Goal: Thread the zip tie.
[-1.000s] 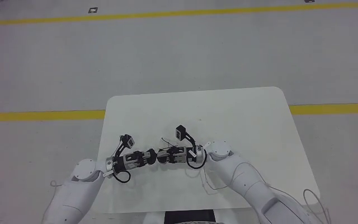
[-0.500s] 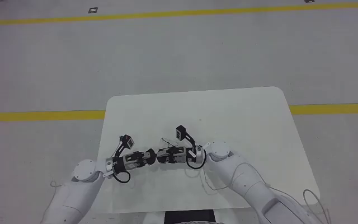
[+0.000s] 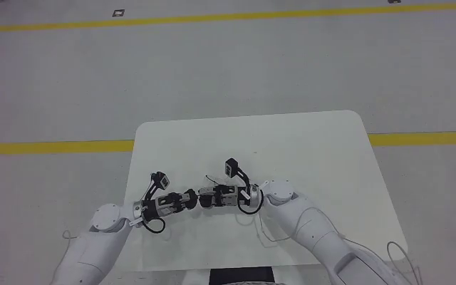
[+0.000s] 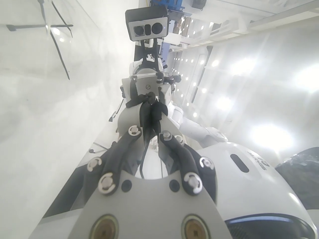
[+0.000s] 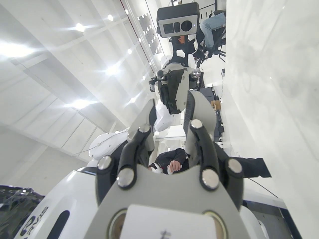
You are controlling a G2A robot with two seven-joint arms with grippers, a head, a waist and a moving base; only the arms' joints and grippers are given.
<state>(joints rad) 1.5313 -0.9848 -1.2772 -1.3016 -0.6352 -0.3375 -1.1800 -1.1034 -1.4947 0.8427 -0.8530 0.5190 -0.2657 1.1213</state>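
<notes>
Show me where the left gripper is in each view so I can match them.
Top view: the left gripper is below and left of the picture's middle, over the table.
Left wrist view: the left gripper is the near one, fingers shut.
Right wrist view: the left gripper is the far one, with the black camera.
Shared landmark: the right gripper, open, tip to tip with it.

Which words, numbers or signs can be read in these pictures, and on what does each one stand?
No text can be quoted with confidence.
Lettering on an arm shell: upside down and skewed, not readable.
Lettering on a second arm shell: partly cut off, not readable.
Floor marker: too small to read.
Mark on the gripper base: cut off at the picture's edge.
</notes>
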